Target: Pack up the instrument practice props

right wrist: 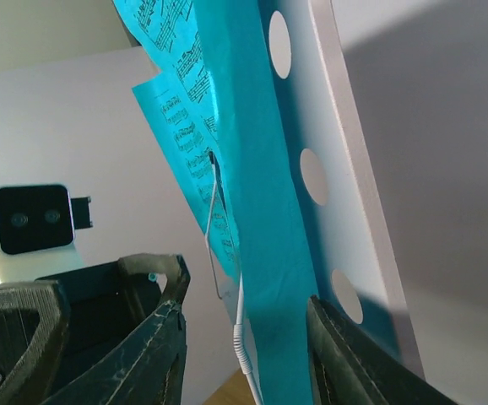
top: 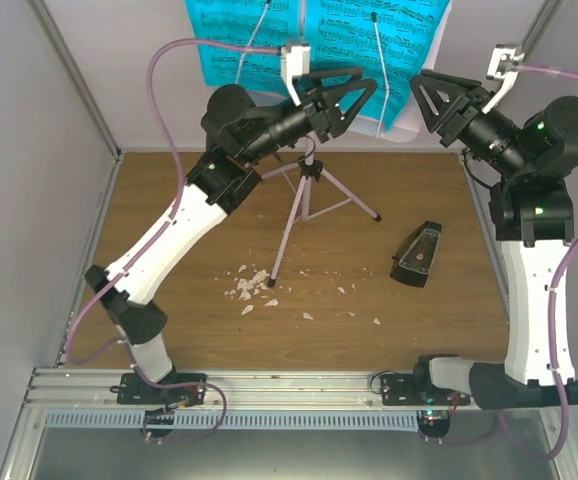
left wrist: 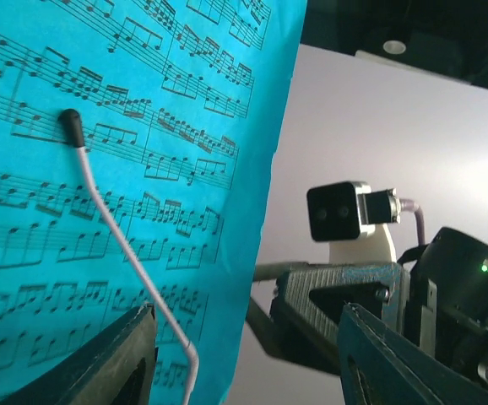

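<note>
The pale pink music stand [top: 307, 195] stands on its thin tripod mid-table, with two bright blue sheets of music [top: 241, 40] on its desk at the back. My left gripper [top: 354, 100] is open at the right sheet; the sheet's right edge and a white wire page holder [left wrist: 109, 219] lie between its fingers [left wrist: 117, 363]. My right gripper [top: 431, 100] is open too, straddling the right edge of the same sheet [right wrist: 261, 211] and the perforated desk [right wrist: 337, 169]. The black metronome [top: 419, 255] lies on the table to the right.
White scraps of debris [top: 252, 285] are scattered on the wooden table in front of the tripod. The two grippers face each other closely at the stand. Grey walls close in the sides and back.
</note>
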You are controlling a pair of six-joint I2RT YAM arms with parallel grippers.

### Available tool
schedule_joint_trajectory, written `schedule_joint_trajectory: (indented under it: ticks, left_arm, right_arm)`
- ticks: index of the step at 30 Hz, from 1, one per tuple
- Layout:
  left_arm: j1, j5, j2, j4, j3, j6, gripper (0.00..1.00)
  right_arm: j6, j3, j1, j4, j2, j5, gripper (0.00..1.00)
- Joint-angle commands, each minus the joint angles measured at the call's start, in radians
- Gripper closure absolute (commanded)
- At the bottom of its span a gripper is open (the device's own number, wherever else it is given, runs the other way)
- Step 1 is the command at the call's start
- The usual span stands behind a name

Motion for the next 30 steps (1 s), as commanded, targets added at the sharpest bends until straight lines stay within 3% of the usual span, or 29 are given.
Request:
schedule_joint_trajectory:
  ticks: [1, 7, 15, 25, 29, 30]
  left_arm:
    - [-0.027, -0.004, 0.105, 0.028, 0.140, -0.071, 0.41]
    - [-0.039, -0.041, 0.195, 0.003, 0.237, -0.100, 0.42]
    - [-0.053, -0.078, 0.230, 0.029, 0.256, -0.116, 0.46]
    - [-0.055, -0.079, 0.233, 0.041, 0.258, -0.097, 0.78]
    - [-0.057, -0.074, 0.229, 0.044, 0.252, -0.068, 0.91]
    - [-0.058, -0.079, 0.229, 0.042, 0.250, -0.058, 0.96]
  right_arm:
    - [0.010, 0.036, -0.004, 0.041, 0.018, 0.009, 0.59]
    - [0.008, 0.077, -0.003, 0.035, 0.058, 0.000, 0.64]
    - [0.006, 0.105, -0.003, 0.032, 0.086, 0.005, 0.69]
    - [-0.059, 0.152, 0.018, -0.041, 0.107, 0.130, 0.79]
    - [-0.073, 0.172, 0.030, -0.045, 0.127, 0.142, 0.89]
    - [-0.078, 0.176, 0.035, -0.050, 0.130, 0.160, 0.96]
